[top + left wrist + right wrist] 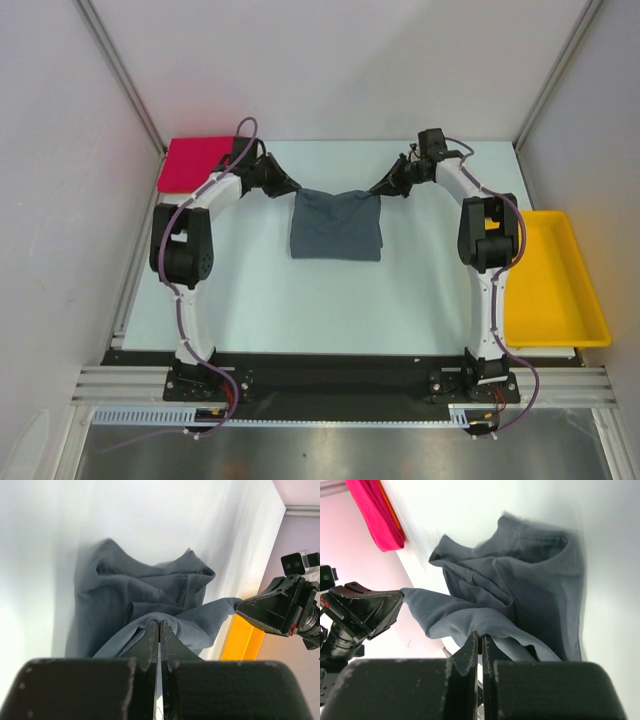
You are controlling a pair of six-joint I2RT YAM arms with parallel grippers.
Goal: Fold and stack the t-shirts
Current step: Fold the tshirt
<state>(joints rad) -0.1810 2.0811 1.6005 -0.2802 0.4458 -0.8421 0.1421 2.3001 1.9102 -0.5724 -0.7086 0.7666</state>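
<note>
- Grey t-shirt (335,225) lies at the centre of the top view as a rough rectangle on the table (300,310), with its upper edge raised and sagging between the two arms.
- Left gripper (291,187) is clamped on the shirt's upper-left corner, jaws pressed together on the cloth.
- Right gripper (381,188) pinches the upper-right corner the same way.
- Red t-shirt (193,163) lies flat in the upper left of the frame, well apart from the grey one.
- Yellow tray (590,305) sits at the right edge.

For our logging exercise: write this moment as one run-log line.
left claw: shut on grey t-shirt, far-left corner | right claw: shut on far-right corner | red t-shirt: far left, not held
</note>
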